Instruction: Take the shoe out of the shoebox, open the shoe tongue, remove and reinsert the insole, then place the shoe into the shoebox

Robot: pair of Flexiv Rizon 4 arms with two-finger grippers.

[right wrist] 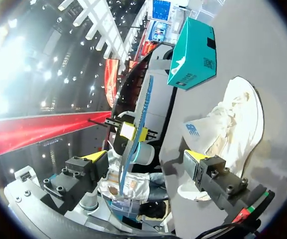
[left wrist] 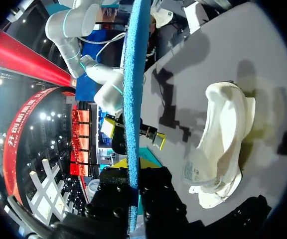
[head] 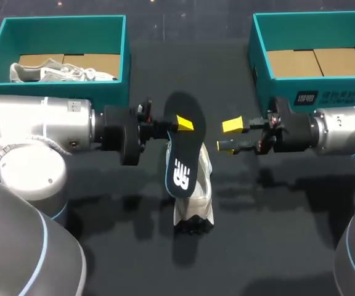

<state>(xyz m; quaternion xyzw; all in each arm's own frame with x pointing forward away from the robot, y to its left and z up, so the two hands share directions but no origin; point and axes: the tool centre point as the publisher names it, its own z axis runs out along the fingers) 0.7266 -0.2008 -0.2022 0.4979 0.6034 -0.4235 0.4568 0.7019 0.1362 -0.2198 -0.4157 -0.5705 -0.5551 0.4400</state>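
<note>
A black insole (head: 183, 151) with a white logo is held roughly flat above the table, and my left gripper (head: 180, 125) is shut on its far part. In the left wrist view the insole (left wrist: 132, 89) shows edge-on as a blue strip pinched between the fingers of my left gripper (left wrist: 133, 196). The cream shoe (head: 196, 203) lies on the dark table below the insole, heel toward the front edge. My right gripper (head: 228, 135) stands open just right of the insole, holding nothing. In the right wrist view my right gripper (right wrist: 146, 159) faces the insole (right wrist: 138, 124), with the shoe (right wrist: 228, 129) beside it.
A teal shoebox (head: 125, 68) at the back left holds another pale shoe (head: 60, 73). A second teal shoebox (head: 257, 68) at the back right shows only its cardboard floor. The left box (right wrist: 191, 55) also appears in the right wrist view, beyond the shoe.
</note>
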